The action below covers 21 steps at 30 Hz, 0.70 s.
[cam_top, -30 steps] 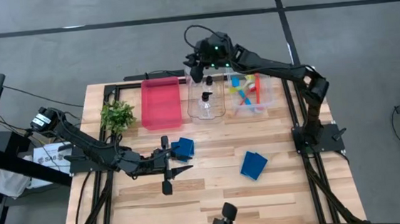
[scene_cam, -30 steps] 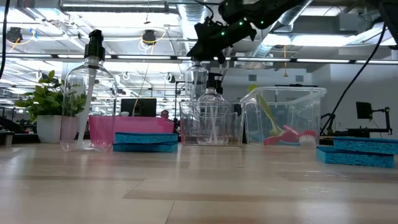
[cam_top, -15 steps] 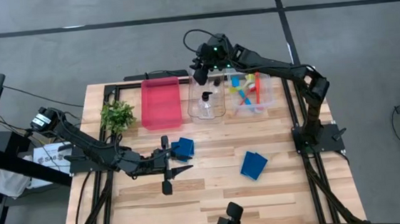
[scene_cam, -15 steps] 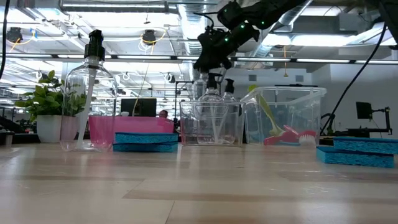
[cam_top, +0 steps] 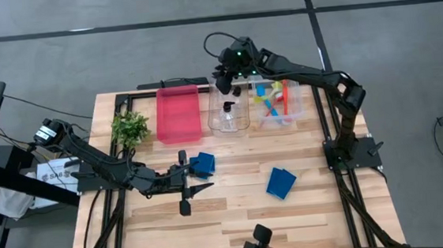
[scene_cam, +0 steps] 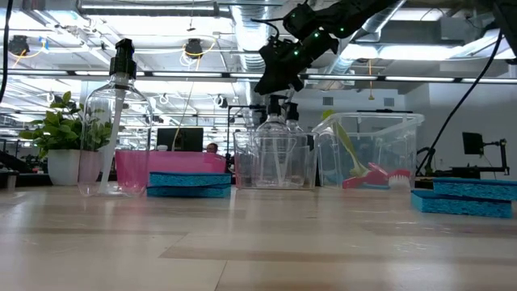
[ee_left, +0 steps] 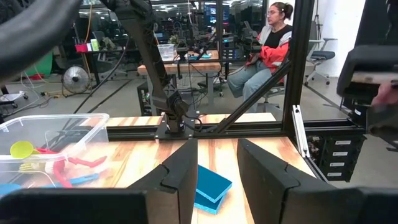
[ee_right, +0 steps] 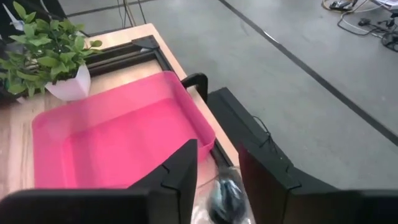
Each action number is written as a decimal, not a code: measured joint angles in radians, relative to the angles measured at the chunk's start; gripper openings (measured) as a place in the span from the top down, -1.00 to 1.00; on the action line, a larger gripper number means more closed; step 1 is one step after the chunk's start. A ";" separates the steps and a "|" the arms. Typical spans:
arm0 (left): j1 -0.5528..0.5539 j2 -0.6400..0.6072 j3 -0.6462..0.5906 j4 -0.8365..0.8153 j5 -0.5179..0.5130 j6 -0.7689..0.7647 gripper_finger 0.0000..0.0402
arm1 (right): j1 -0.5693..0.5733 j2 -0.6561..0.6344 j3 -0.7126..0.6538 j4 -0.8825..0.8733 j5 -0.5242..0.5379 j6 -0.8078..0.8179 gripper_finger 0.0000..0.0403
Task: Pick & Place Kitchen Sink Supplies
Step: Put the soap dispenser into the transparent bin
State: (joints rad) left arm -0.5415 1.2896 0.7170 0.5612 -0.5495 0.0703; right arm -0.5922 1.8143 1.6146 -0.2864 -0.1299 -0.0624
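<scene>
A red tray (cam_top: 178, 114) sits at the far side of the wooden table (cam_top: 237, 218), with a small green leafy plant (cam_top: 130, 128) in a white pot just beside it. Two clear plastic bins (cam_top: 228, 111) stand side by side next to the tray. In the room beyond, a seated person (ee_left: 270, 46) shows in the left wrist view.

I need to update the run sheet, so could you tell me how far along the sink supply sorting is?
Done: brushes lie in the right clear bin, and pump bottles stand in the middle bin. In hand: the right gripper lowers a clear pump bottle into that middle bin. Left: two pairs of blue sponges, one beside the left gripper, one alone on the table.
</scene>
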 joint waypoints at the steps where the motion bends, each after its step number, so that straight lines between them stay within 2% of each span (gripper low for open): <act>1: 0.000 0.000 0.000 0.000 0.000 0.000 0.42 | 0.000 -0.007 -0.001 -0.003 0.000 0.000 0.43; 6: 0.000 0.000 0.000 -0.001 0.000 0.000 0.42 | 0.015 -0.088 -0.001 -0.002 0.000 -0.042 0.33; 11: 0.000 0.000 0.000 -0.004 0.000 0.001 0.42 | 0.046 -0.213 -0.001 -0.038 0.001 -0.113 0.35; 21: 0.001 0.027 -0.001 -0.005 0.008 0.003 0.42 | 0.141 -0.452 -0.001 -0.302 -0.002 -0.156 0.41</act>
State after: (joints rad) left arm -0.5406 1.3162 0.7158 0.5563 -0.5419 0.0735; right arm -0.4511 1.3619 1.6135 -0.5887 -0.1319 -0.2188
